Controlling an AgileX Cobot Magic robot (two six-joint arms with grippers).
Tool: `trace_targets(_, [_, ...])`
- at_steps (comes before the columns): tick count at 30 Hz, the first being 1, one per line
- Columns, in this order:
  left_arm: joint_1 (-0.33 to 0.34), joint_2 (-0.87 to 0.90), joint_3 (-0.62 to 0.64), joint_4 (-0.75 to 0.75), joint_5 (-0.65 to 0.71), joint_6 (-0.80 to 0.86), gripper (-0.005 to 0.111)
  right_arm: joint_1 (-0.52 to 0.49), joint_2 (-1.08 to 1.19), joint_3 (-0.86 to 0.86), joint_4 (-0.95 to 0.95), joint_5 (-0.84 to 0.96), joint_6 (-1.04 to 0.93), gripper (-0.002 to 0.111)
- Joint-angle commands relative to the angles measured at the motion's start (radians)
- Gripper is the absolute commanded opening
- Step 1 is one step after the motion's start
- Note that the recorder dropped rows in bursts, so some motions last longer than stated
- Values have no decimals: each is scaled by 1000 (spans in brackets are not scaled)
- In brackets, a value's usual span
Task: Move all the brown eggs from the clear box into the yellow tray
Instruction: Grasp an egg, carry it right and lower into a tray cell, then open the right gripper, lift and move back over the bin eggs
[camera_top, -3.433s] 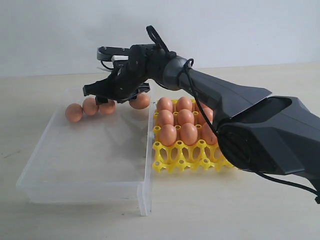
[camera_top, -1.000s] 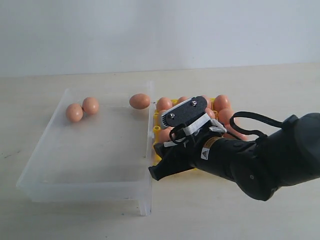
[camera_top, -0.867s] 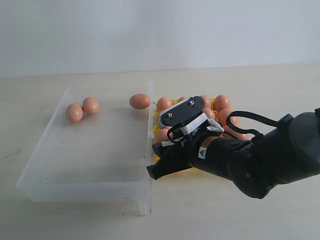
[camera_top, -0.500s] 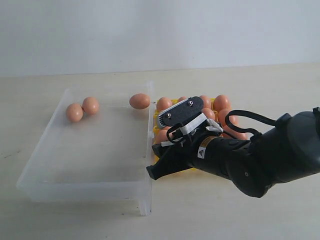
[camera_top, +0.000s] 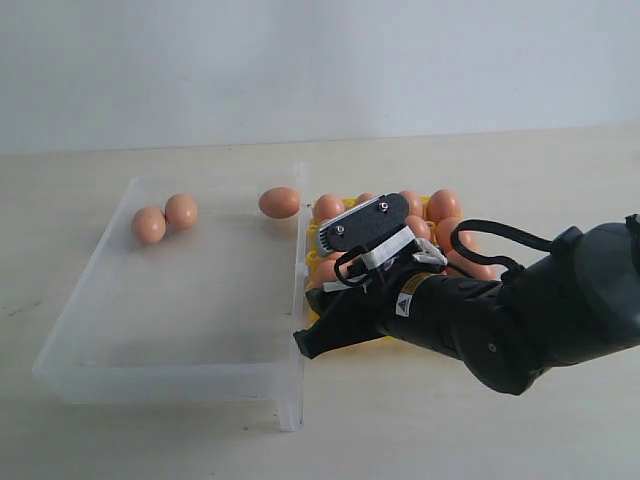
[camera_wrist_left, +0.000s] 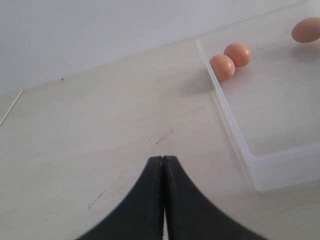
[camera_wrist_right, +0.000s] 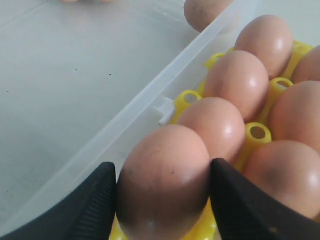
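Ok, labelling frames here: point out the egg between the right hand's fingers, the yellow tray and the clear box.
gripped egg (camera_wrist_right: 162, 185), right wrist view, shell middle.
yellow tray (camera_wrist_right: 258, 133), right wrist view, a post top.
clear box (camera_top: 160, 382), exterior view, near wall.

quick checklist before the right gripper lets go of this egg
1. Grip: held egg sits between the fingers of the right gripper: ok.
2. Position: over the yellow tray, beside the clear box wall: ok.
3. Egg seated in a cup: hidden, cannot tell.
4. Clearance from the neighbouring egg: cannot tell.
5. Left gripper shut, over the table, out of the way: ok.
6. Box emptied: three loose eggs lie in it: not ok.
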Motion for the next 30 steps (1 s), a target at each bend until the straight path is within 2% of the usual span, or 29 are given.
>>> trace_targets(1, [-2, -6, -4, 0, -8, -6, 0, -3, 0, -6, 28, 7, 1, 52])
trace_targets(3, [-2, -6, -4, 0, -8, -6, 0, -3, 0, -6, 35, 12, 1, 52])
trace_targets(8, [-2, -6, -4, 0, -8, -6, 0, -3, 0, -6, 35, 14, 3, 67])
trace_targets(21, [-2, -6, -4, 0, -8, -6, 0, -3, -80, -6, 35, 100, 8, 67])
trace_targets(25, [-2, -6, -4, 0, -8, -6, 0, -3, -197, -6, 35, 257, 36, 64])
trace_targets(28, [-2, -6, -4, 0, -8, -6, 0, -3, -253, -113, 33, 594, 43, 63])
trace_targets(30, [-2, -6, -4, 0, -8, -6, 0, -3, -249, -201, 33, 693, 43, 63])
